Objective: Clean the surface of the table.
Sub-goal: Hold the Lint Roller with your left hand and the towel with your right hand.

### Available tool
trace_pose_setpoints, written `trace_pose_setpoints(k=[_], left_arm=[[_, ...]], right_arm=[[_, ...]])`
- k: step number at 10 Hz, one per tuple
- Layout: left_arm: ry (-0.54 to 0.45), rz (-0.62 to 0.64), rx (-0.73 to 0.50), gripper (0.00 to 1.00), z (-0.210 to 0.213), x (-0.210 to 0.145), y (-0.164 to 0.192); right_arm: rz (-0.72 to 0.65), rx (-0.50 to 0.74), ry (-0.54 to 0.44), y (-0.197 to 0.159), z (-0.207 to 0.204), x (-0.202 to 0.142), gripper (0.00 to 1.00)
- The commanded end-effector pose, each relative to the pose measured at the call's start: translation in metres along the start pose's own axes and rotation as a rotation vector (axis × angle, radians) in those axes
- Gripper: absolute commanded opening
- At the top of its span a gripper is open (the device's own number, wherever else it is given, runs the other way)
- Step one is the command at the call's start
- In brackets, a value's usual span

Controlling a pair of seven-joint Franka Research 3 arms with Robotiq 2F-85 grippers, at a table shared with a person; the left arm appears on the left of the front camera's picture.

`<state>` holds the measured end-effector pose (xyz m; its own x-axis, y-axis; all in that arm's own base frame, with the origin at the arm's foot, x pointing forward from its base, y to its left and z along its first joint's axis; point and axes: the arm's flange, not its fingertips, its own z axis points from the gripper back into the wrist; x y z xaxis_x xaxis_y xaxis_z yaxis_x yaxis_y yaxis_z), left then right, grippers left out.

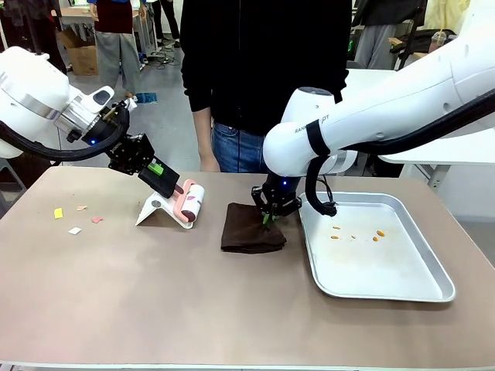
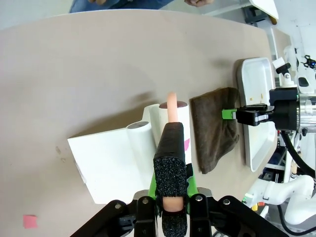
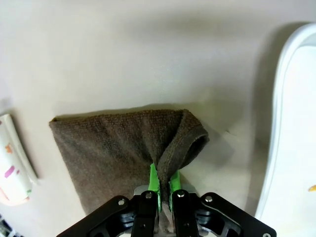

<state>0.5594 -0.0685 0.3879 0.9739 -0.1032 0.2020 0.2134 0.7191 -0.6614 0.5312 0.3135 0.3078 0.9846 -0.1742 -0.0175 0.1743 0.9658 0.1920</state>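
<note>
Taupe table (image 1: 193, 309) spread from the near edge to a person (image 1: 263, 77) standing at its far side. One left gripper (image 1: 176, 188) was clamped on the pink handle (image 2: 171, 104) of one lint roller (image 1: 193, 202), seemingly to lift it off its white stand (image 1: 155, 209) toward four paper scraps (image 1: 75, 230). One right gripper (image 1: 268, 219) pinched a raised fold of one brown cloth (image 1: 247, 234), likely ready for wiping. One metal tray (image 1: 371, 270) held about five orange crumbs (image 1: 335, 237).

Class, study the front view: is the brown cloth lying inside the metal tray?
No, the brown cloth lies on the table, beside the tray, not in it.
</note>
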Motion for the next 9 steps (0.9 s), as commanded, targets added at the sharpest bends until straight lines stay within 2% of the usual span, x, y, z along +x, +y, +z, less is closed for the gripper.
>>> trace_pose_setpoints(k=[1, 3, 6, 7, 8, 9], left_arm=[[-0.005, -0.006, -0.091, 0.00, 0.012, -0.003, 0.001], [-0.040, 0.019, -0.172, 0.00, 0.023, -0.003, 0.005], [-0.051, 0.032, -0.269, 0.00, 0.045, -0.009, 0.012], [-0.073, 0.043, -0.330, 0.00, 0.061, -0.016, 0.020], [-0.052, 0.067, -0.389, 0.03, 0.077, -0.024, 0.030], [-0.050, 0.062, -0.459, 0.03, 0.095, -0.036, 0.043]], right_arm=[[0.028, 0.181, -0.012, -0.034, 0.023, -0.011, 0.00], [0.030, 0.498, -0.010, -0.071, 0.051, -0.023, 0.00], [0.115, 0.888, 0.028, -0.109, 0.068, -0.038, 0.00], [0.153, 0.999, 0.034, -0.121, 0.075, -0.049, 0.00], [0.156, 1.070, 0.032, -0.132, 0.082, -0.060, 0.06], [0.178, 1.084, 0.033, -0.145, 0.090, -0.074, 0.06]])
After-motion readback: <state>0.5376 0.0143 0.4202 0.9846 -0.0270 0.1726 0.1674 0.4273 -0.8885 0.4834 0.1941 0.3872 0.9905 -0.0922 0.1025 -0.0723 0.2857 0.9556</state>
